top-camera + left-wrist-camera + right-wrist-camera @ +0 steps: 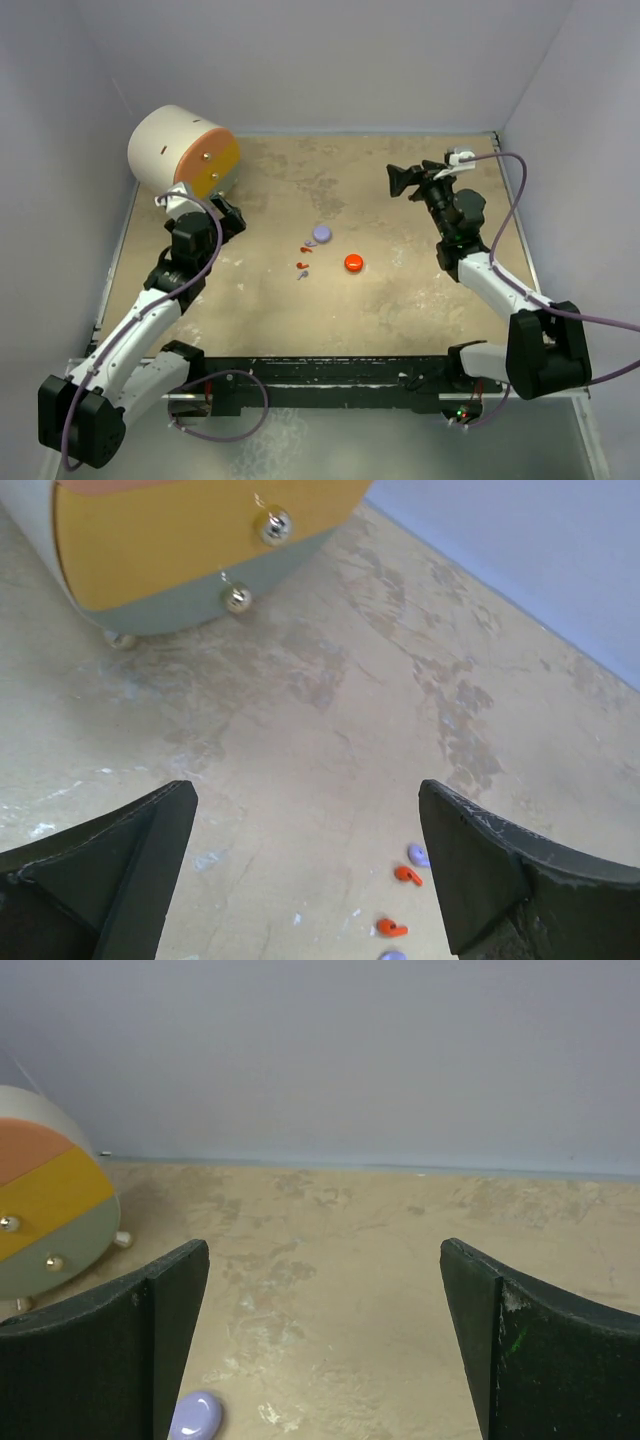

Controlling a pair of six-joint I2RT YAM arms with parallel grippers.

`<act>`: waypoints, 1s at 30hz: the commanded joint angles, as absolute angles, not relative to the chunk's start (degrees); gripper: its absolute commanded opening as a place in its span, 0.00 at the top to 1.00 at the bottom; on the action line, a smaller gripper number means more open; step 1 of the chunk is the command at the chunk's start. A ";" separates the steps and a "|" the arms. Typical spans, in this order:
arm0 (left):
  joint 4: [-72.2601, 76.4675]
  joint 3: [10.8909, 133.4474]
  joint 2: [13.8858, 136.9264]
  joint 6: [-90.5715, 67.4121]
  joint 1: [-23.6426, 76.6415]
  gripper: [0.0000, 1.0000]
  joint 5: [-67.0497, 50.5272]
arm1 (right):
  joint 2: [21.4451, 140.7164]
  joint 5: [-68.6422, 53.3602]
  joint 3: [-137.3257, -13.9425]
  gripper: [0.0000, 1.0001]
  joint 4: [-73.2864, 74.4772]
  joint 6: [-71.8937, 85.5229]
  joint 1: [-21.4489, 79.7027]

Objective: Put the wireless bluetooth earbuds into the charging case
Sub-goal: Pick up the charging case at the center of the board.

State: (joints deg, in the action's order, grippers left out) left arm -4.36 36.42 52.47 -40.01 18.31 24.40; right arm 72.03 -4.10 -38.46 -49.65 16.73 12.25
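Red and grey-lavender earbuds [300, 265] lie on the tabletop [420, 300] just beside the lavender charging case [321, 233], on its near-left side, while the red-orange case [353, 262] sits near it on the near-right (whether either case is open is too small to tell). Well left of the lavender charging case hangs the left gripper [228, 214], and well to its far right the right gripper [398, 181], both spread wide and empty, likely poised for a first pick.
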 commanded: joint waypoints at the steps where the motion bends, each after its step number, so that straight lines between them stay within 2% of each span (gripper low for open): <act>1: -0.24 35.01 49.25 -39.01 19.86 0.07 20.59 | 73.45 -8.55 -41.92 0.00 -50.27 20.07 12.30; 4: 3.06 33.55 48.59 -38.08 19.85 0.07 15.53 | 73.76 -14.15 -38.68 0.00 -56.84 26.86 11.08; 6: 4.84 32.58 49.00 -39.56 19.86 0.07 14.20 | 76.09 -23.00 -38.14 0.00 -60.62 28.92 8.85; 10: 8.54 31.69 51.15 -41.73 19.86 0.07 10.77 | 80.86 -27.42 -43.07 0.00 -55.28 26.22 9.12; 13: 10.41 32.15 53.33 -41.27 19.78 0.07 10.06 | 79.57 -21.28 -43.48 0.00 -53.14 22.73 10.48; 22: 12.88 33.87 59.56 -41.59 19.81 0.09 9.35 | 82.35 3.72 -53.74 0.00 -31.42 12.99 21.30; 30: 13.87 34.13 64.41 -42.11 20.39 0.14 8.70 | 93.70 12.05 -59.75 0.02 -21.85 11.83 30.45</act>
State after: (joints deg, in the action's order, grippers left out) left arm 9.61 32.36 64.23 -41.32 19.84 9.17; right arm 88.88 5.21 -56.12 -29.15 13.74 26.72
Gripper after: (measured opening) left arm 0.866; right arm 0.990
